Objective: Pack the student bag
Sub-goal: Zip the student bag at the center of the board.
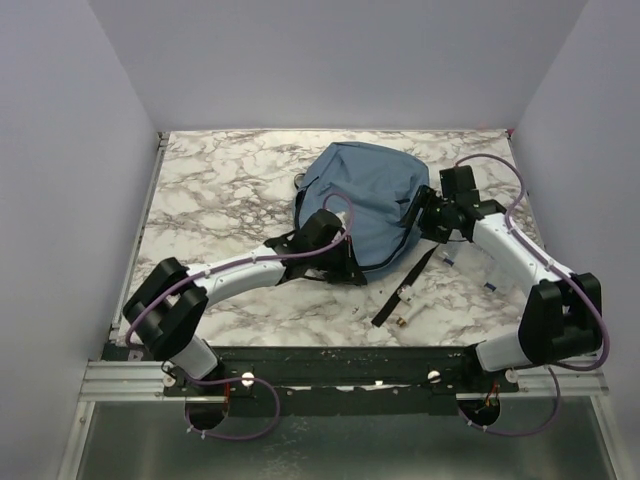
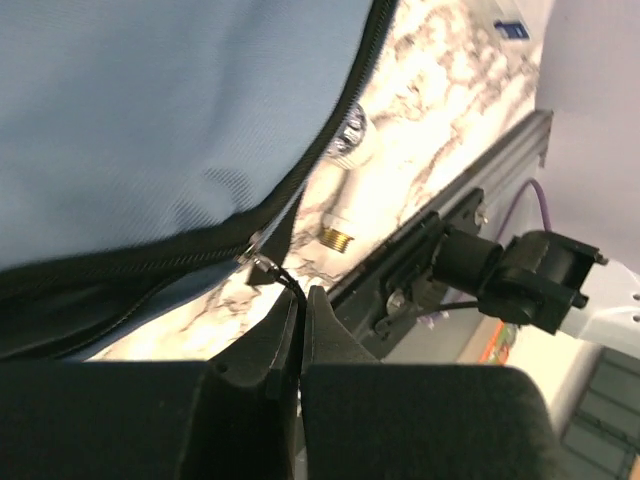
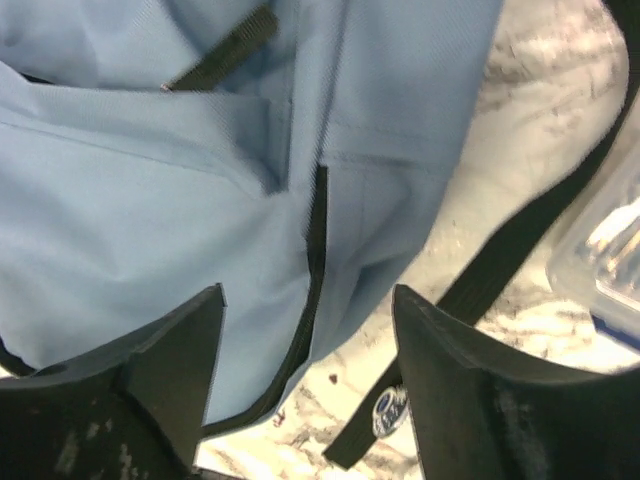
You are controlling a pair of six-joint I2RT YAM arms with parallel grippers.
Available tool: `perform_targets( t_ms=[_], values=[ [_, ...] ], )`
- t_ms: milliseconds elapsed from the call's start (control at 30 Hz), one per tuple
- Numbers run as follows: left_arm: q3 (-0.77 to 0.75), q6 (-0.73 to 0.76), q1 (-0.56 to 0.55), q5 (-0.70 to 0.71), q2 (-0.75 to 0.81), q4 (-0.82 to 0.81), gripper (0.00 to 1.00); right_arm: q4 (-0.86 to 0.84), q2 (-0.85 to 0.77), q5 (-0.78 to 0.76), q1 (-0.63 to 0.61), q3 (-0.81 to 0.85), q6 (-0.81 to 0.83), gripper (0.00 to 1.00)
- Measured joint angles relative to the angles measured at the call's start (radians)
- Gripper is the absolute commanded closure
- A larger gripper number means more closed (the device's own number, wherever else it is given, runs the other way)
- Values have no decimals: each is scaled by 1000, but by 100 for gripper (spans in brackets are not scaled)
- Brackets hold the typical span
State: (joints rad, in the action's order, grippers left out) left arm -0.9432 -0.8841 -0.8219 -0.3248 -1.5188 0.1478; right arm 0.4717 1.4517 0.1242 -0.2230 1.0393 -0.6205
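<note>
Student bag [image 1: 365,200]: dusty-blue, lying on marble table [image 1: 220,190], centre-right, between both arms.
Left pincer [image 2: 302,300]: fingers together, clamped on zipper pull [image 2: 268,268] at the bag's near edge.
Right pincer [image 3: 308,295]: fingers apart, above blue fabric, holding nothing.

Matt woven cloth student bag [image 1: 365,195] on glossy marble-patterned table [image 1: 225,180].

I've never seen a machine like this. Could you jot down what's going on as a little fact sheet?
surface: marble-patterned table
main item: blue student bag, lying on the table
left fingers: shut, pinching the zipper pull
right fingers: open, over the bag's blue fabric
nearby: black strap, clear plastic box
</note>
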Motion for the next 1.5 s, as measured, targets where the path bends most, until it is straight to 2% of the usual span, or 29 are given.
perform_targets(
  t_ms=[67, 167, 300, 433, 467, 533, 600, 633, 733, 867, 1067, 1133, 1333, 1500],
  values=[
    [-9, -14, -16, -52, -41, -35, 100, 43, -20, -3, -3, -5, 5, 15],
    [-15, -35, -21, -109, -90, -90, 100, 89, -97, 11, -25, -72, -22, 11],
    [-16, -54, -16, -167, -124, -145, 100, 59, -204, 107, -76, -211, -150, 11],
    [-16, -57, -17, -201, -126, -177, 100, -55, -215, 163, -133, -336, -317, 18],
    [-16, -57, -17, -206, -126, -179, 100, -77, -208, 171, -138, -354, -358, 27],
    [-14, -56, -17, -207, -126, -185, 100, -123, -190, 175, -138, -373, -412, 54],
    [-2, -56, -16, -204, -119, -188, 100, -171, -173, 172, -138, -379, -454, 89],
    [11, -60, -14, -198, -111, -186, 100, -198, -167, 167, -138, -380, -465, 99],
    [85, -82, 14, -137, -54, -181, 100, -234, -154, 144, -139, -381, -490, 99],
    [201, -121, 151, -65, 39, -170, 100, -241, -134, 130, -145, -366, -447, 100],
    [215, -88, 402, -18, 144, -82, 100, -280, -169, 161, -116, -340, -249, 99],
    [196, -68, 441, -2, 145, -55, 100, -262, -146, 181, -90, -294, -156, 99],
    [224, -56, 420, 63, 214, -38, 100, -254, -24, 212, -83, -169, 38, 100],
    [296, -84, 283, 182, 372, 13, 100, -242, 46, 219, -146, -89, 129, 99]
  ],
)
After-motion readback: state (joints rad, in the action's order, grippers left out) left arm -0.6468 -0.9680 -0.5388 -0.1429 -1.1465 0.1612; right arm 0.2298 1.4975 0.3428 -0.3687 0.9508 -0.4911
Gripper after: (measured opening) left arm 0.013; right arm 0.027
